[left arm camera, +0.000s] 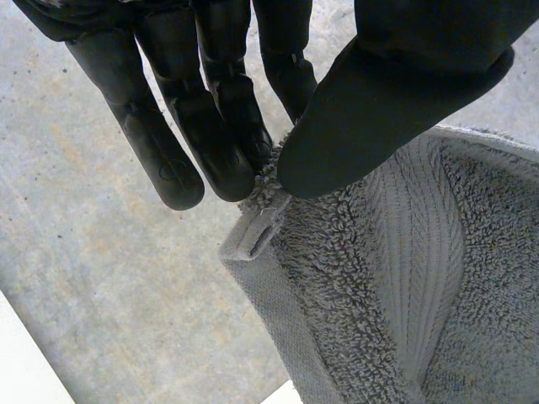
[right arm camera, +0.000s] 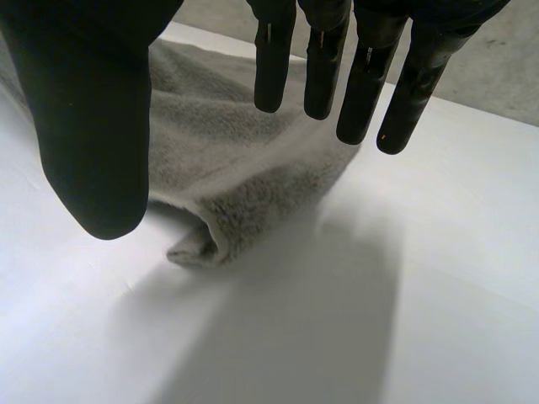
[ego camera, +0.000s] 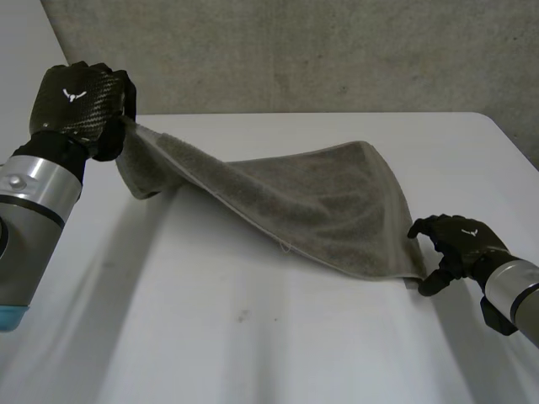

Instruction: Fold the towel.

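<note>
**A:** so where's the towel at?

**B:** on the white table (ego camera: 253,337). The grey towel (ego camera: 320,202) stretches from ten o'clock down to four o'clock, and the ten o'clock end is lifted off the top. Up there the left hand (ego camera: 80,101) pinches that corner between thumb and fingers.

**A:** and the other one?

**B:** the right hand (ego camera: 459,244) sits at four o'clock, fingers bent in an open C, thumb apart, just beside the low corner.

Shows rough, looped, matt pile on the grey rectangular terry-cloth towel (ego camera: 320,198), flatter woven band by its hem. Gleams as glossy carbon-fibre weave on the back of the black left hand (ego camera: 77,99); looks smooth, plastic along its fingers (left arm camera: 168,160). Reads as satin metal on the grey left arm cuff (ego camera: 34,189), smooth matt on the white table top (ego camera: 253,337), rough and pitted on the grey concrete wall (ego camera: 295,50)
</note>
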Tool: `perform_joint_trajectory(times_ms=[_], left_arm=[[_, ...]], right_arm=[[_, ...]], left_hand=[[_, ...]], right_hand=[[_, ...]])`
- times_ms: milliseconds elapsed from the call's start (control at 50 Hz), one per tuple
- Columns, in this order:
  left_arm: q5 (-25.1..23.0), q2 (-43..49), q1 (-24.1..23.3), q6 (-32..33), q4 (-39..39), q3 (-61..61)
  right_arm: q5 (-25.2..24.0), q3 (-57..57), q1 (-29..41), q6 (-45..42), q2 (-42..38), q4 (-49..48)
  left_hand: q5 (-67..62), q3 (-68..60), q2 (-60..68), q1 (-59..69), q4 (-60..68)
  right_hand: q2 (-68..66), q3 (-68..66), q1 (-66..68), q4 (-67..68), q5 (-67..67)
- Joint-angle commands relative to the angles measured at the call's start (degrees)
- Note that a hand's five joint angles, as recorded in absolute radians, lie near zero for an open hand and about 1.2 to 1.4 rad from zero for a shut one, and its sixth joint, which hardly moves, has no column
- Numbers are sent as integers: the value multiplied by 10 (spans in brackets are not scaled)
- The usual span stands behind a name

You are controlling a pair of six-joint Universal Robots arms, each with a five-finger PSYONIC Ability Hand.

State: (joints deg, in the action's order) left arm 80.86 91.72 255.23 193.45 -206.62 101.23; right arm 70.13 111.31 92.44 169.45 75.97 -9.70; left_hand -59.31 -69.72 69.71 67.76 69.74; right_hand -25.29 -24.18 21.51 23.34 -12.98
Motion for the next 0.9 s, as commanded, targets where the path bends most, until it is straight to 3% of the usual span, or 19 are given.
perform_joint_trajectory(times_ms=[20,420,640,720,900], left_arm=[[-1,3,8,-10,0,4],[0,7,13,-22,-1,4],[0,8,14,-22,-1,7],[0,9,19,-22,-1,8],[-2,8,24,-18,12,13]], right_arm=[[19,15,9,-3,-26,-59],[41,-30,50,-24,-107,-95],[76,-75,61,-26,-141,-108],[105,-83,60,-55,-145,-107],[114,-108,54,-88,-74,-93]], left_hand=[[-107,-103,103,122,103],[-107,-103,103,122,103],[-107,-103,103,122,103],[-107,-103,103,122,103],[-107,-103,103,122,103]], right_hand=[[-13,-24,51,32,-36],[-107,-118,145,126,-130],[-341,-352,379,360,-364],[-525,-536,563,545,-548],[-547,-558,585,567,-570]])
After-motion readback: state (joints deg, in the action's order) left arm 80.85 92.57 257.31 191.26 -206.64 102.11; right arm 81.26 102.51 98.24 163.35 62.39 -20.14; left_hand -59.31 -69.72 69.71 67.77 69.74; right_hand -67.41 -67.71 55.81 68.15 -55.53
